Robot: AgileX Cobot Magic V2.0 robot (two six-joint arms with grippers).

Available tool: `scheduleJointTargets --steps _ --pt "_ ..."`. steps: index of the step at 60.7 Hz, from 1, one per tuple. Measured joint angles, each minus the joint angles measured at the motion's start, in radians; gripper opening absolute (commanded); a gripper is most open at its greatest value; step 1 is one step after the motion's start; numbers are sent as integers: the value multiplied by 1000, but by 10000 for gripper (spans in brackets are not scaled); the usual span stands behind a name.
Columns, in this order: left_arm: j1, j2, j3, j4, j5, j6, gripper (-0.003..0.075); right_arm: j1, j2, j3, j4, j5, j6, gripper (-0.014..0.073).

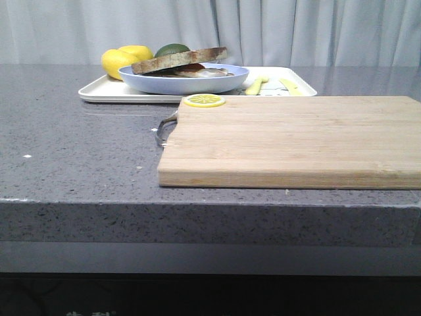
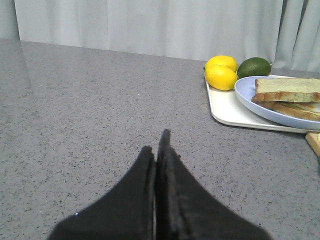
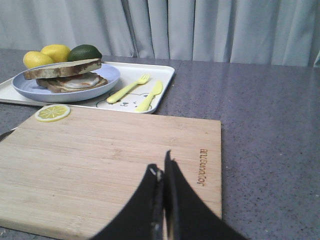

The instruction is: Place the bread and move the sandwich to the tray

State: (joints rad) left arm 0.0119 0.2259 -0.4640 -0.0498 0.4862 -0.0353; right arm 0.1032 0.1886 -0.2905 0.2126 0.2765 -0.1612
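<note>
Front view, sandwich [image 1: 181,69] on tray [image 1: 105,91]

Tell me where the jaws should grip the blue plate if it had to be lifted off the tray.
Probably the blue plate rim on its cutting board side: the raised lip flares outward and is bare there. Lemons and a lime crowd the far side; the fork lies beside it.

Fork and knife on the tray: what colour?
Pale yellow, both the fork and knife; clearest in the right wrist view.
</note>
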Motion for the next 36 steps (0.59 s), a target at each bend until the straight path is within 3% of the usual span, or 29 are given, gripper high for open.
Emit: scheduleJointTargets --steps 18,36 --pt "0 -46 50 0 -84 0 -20 0 0 0 0 0 0 -60" --pt "6 -230 265 0 -198 0 -20 0 0 0 0 0 0 -60"
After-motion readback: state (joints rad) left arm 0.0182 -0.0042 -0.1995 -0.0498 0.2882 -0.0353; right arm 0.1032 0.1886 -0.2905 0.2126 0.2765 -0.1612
